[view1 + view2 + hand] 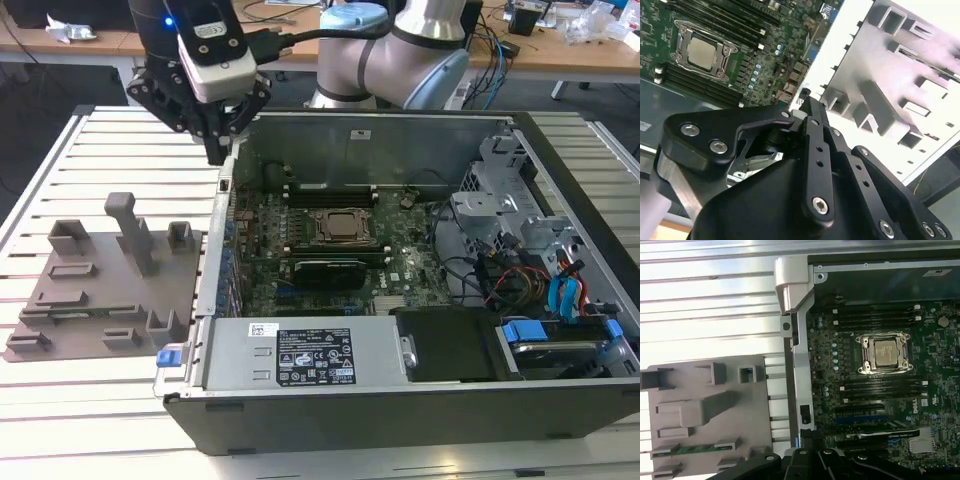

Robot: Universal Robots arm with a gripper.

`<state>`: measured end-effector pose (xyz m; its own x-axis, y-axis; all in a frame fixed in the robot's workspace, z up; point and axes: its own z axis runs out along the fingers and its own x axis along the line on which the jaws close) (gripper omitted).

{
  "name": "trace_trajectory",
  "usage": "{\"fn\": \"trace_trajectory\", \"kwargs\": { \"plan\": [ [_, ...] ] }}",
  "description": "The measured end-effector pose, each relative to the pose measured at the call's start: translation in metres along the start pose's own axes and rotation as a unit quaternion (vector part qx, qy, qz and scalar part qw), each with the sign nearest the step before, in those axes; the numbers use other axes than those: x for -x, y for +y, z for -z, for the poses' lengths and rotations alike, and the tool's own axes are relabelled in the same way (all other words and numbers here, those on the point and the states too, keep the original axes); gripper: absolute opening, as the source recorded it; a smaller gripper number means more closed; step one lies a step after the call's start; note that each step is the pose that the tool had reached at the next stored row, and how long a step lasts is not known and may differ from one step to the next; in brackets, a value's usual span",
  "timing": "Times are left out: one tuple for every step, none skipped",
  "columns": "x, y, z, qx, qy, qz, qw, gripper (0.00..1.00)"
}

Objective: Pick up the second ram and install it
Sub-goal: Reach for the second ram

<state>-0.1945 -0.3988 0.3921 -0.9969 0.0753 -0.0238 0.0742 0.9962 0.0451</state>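
Claw [216, 150] pressed together, empty, over case edge [224, 190]; 2nd ram [690, 449] sits in grey fixture [740, 410]; for pick, prob. best spread, square to stick's length, grip mid-board.

Case [380, 135]: on the slatted table [110, 140], toward the exterior view's right
Circuit board [405, 275]: in the case, flat on its floor
Processor socket [340, 228]: in the case, mid-board, with long slots in rows on two sides of it
Power unit [310, 355]: in the case, along its near wall
Drive cage [500, 195]: in the case, at the exterior view's right end, with cables [520, 285] before it
Fixture plate [100, 300]: outside the case, just beside its wall on the exterior view's left
Memory stick [695, 449]: outside the case, in a slot on the fixture plate
Gripper [215, 152]: over the case's far corner on the exterior view's left
Arm [400, 50]: behind the case's far wall
Desk [560, 50]: behind the case, past the arm
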Motion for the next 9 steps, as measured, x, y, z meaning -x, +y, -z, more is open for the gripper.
{"fn": "trace_trajectory", "kwargs": {
  "plan": [
    [-0.0015, -0.0001, -0.0001, 0.0, 0.0, 0.0, 1.0, 0.1],
    [-0.0032, -0.0002, -0.0001, 0.0, 0.0, 0.0, 1.0, 0.1],
    [-0.0071, -0.0006, -0.0003, 0.0001, 0.0, 0.0, 1.0, 0.1],
    [-0.0116, -0.0009, -0.0006, 0.0, 0.0, 0.0, 1.0, 0.1],
    [-0.0166, -0.0013, -0.0008, 0.0, 0.0, 0.0, 1.0, 0.1],
    [-0.0221, -0.0017, -0.0011, 0.0, 0.0, 0.0, 1.0, 0.1],
    [-0.0293, -0.0023, -0.0014, 0.0, 0.0, 0.0, 1.0, 0.1],
    [-0.033, -0.0027, -0.0029, 0.0001, -0.0001, 0.0, 1.0, 0.1],
    [-0.035, -0.0033, -0.005, 0.0, 0.0, 0.0, 1.0, 0.1]
  ]
}}
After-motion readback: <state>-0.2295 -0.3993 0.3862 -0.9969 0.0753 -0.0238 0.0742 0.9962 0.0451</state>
